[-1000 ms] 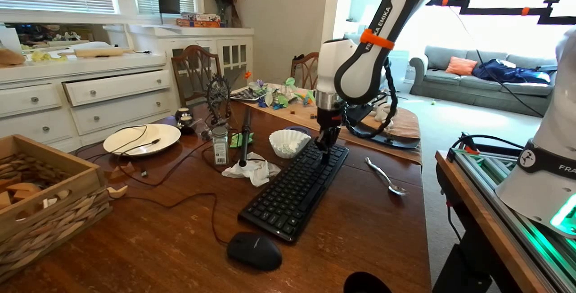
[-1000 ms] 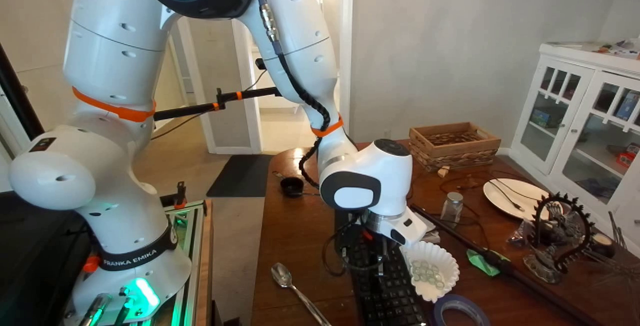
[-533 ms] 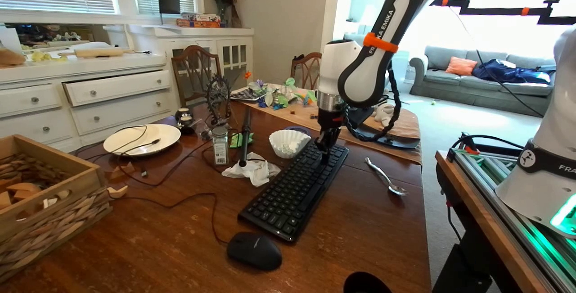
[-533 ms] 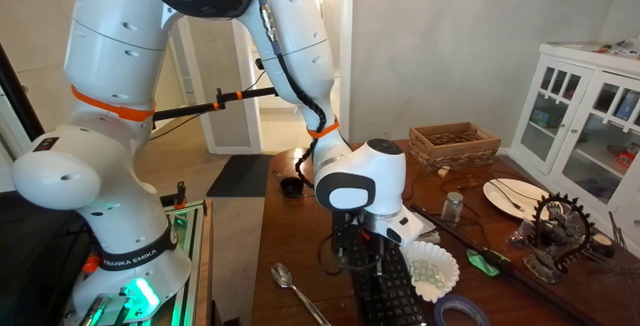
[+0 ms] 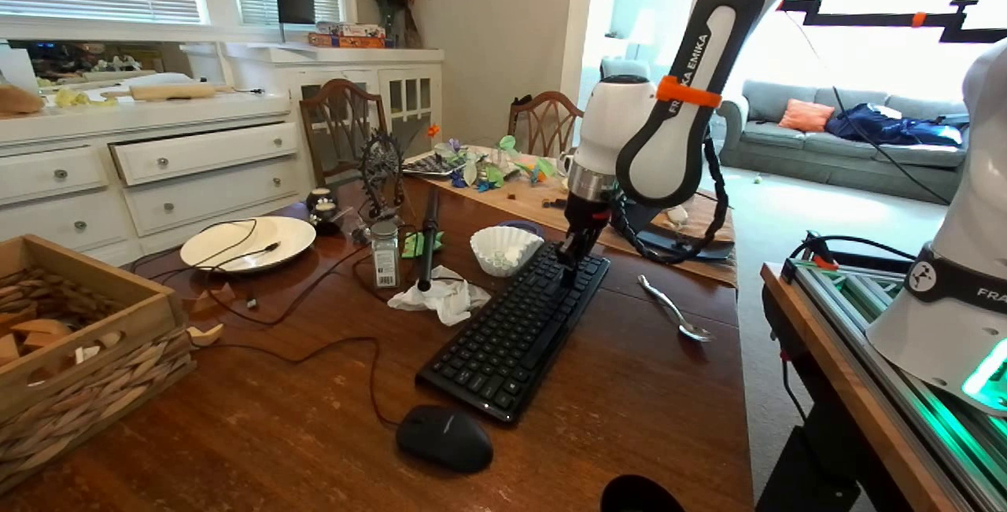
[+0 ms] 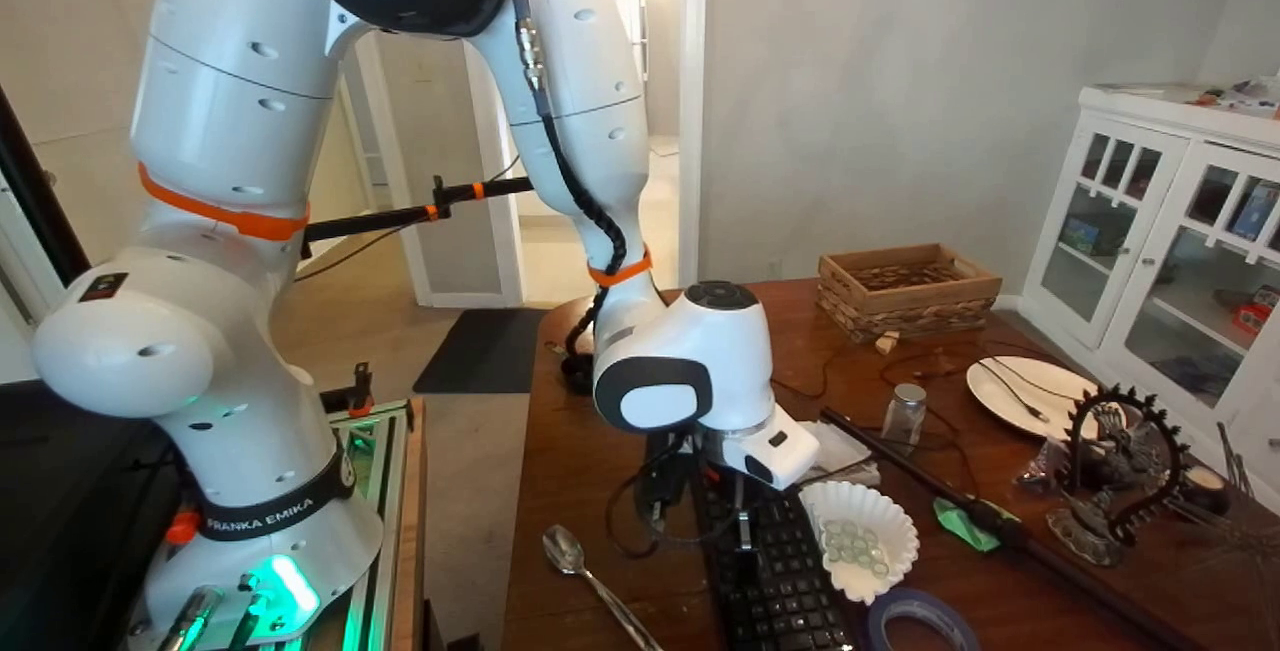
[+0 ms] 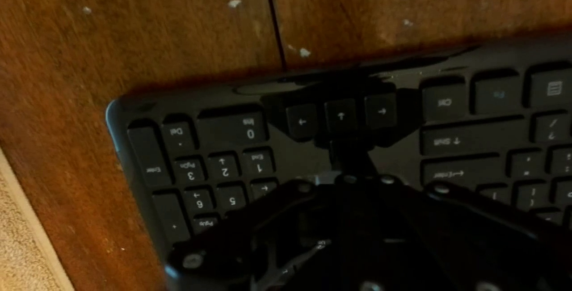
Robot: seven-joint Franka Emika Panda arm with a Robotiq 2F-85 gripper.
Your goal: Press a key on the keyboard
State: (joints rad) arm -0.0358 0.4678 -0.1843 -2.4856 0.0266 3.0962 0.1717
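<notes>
The black keyboard [image 5: 503, 347] lies flat on the brown table, its rows of black keys showing. It also shows in an exterior view [image 6: 785, 581] partly behind the wrist, and in the wrist view [image 7: 232, 125] upside down. My gripper [image 5: 568, 272] points down at the far part of the keyboard, its body tilted. In the wrist view the gripper [image 7: 351, 157] has its dark fingers together, with nothing seen between them. The fingertips are at the arrow keys [image 7: 341, 114], around the up arrow key, which is mostly hidden. I cannot tell whether they touch a key.
A black mouse [image 5: 444, 439] lies at the keyboard's near end. A white fluted bowl [image 5: 505, 251] stands beside the keyboard, with blue tape [image 6: 920, 621] near it. A spoon [image 5: 675, 309] lies on the opposite side. A glass jar [image 5: 385, 254], white plate [image 5: 248, 244] and wooden basket [image 5: 94, 355] stand farther off.
The arm and wrist have leaned over, rightward in an exterior view and leftward in the opposite one, and the gripper is more tilted. The fingertips stay near the same spot on the keyboard.
</notes>
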